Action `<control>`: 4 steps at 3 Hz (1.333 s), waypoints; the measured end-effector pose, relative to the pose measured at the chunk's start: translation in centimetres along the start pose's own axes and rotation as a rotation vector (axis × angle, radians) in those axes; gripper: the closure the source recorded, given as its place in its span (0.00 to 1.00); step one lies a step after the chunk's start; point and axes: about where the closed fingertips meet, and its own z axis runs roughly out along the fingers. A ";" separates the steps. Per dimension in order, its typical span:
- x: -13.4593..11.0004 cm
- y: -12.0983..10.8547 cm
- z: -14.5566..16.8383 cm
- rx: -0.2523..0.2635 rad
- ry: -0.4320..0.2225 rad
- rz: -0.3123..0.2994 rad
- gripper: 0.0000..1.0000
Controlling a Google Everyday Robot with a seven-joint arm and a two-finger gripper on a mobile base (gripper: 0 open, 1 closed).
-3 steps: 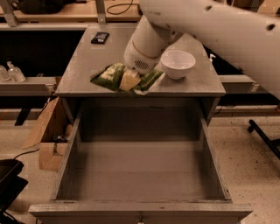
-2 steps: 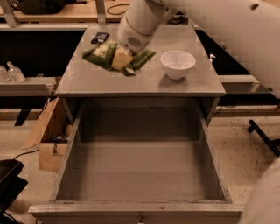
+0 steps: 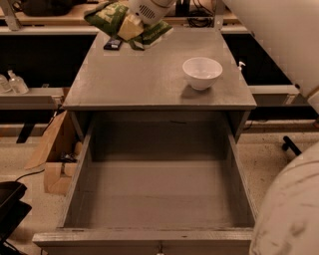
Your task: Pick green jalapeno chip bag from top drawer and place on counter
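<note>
Robot's gripper (image 3: pixel 130 29) grasps the green jalapeno chip bag (image 3: pixel 107 16) above the far left of the counter (image 3: pixel 149 74), outside the top drawer (image 3: pixel 159 194), probably for lowering it there.

One camera, high and close over the open wide grey box drawer (image 3: pixel 159 199), looks down and forward across the flat grey worktop (image 3: pixel 149 74), the tool (image 3: pixel 130 27) gripping a crumpled green foil chip bag (image 3: pixel 105 15) at the frame's top edge.
</note>
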 end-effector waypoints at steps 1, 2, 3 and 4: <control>0.0 0.0 0.0 0.000 0.000 0.000 1.00; 0.3 -1.0 1.9 0.046 0.009 0.030 1.00; 1.5 -4.5 6.4 0.136 0.032 0.109 1.00; 4.1 -7.8 11.6 0.191 0.076 0.196 1.00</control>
